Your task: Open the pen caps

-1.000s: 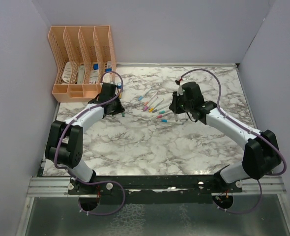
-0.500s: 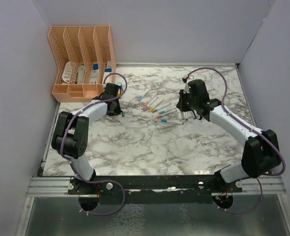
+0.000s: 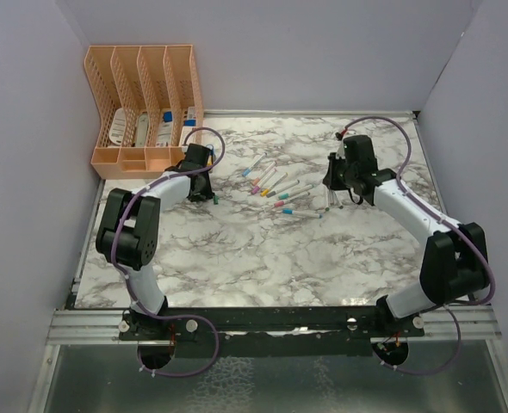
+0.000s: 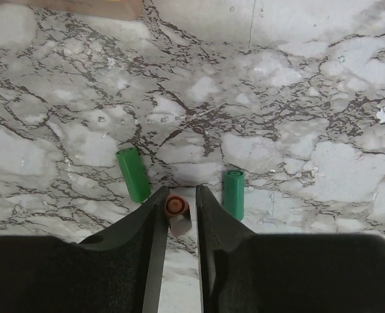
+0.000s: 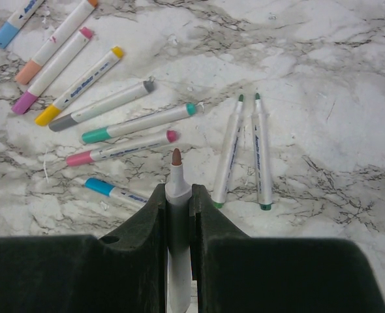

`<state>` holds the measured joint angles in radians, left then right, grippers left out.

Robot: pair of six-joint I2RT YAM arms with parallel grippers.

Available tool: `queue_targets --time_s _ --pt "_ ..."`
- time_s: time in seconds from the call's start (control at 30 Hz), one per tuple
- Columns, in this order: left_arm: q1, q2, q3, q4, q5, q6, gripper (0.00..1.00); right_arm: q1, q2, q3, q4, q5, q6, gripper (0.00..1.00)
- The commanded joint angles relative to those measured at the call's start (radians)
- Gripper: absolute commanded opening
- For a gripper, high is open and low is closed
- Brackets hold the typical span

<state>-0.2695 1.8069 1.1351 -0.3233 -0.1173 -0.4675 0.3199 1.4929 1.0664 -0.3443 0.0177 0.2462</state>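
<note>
The left arm (image 3: 164, 188) is folded sharply at the elbow. Its forearm is laid low over the table (image 3: 254, 258), and the wrist is placed just off the front right corner of the peach desk organizer (image 3: 142, 95). The left fingers (image 4: 154, 218) are opening around a brown cap (image 4: 175, 207), whose round end shows between the fingertips. Two green caps (image 4: 133, 173) lie flat on the table, one just beside each fingertip.

The right arm (image 3: 409, 206) is stretched out well to the right of the organizer, with the wrist pitched downward. The right fingers (image 5: 156, 208) are clamped on a white pen barrel (image 5: 177, 186), whose bare brown tip points away from the wrist. Two uncapped green-tipped pens (image 5: 231, 153) lie side by side just right of the barrel. A loose fan of capped markers (image 5: 81, 85) lies between the barrel and the organizer.
</note>
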Motion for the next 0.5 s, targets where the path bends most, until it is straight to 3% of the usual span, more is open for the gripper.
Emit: queue_targets --time_s 0.0,0.23,0.47 --pt "0.004 0.017 0.019 0.001 0.008 0.013 0.29 -0.039 0.033 0.043 0.011 -0.005 0.000 0.01" --pt "0.007 -0.011 0.029 -0.016 0.012 0.013 0.36 -0.080 0.068 0.053 0.032 0.014 0.004 0.01" --pt "0.007 -0.193 0.064 -0.044 0.036 -0.008 0.37 -0.153 0.164 0.090 0.045 0.043 0.014 0.01"
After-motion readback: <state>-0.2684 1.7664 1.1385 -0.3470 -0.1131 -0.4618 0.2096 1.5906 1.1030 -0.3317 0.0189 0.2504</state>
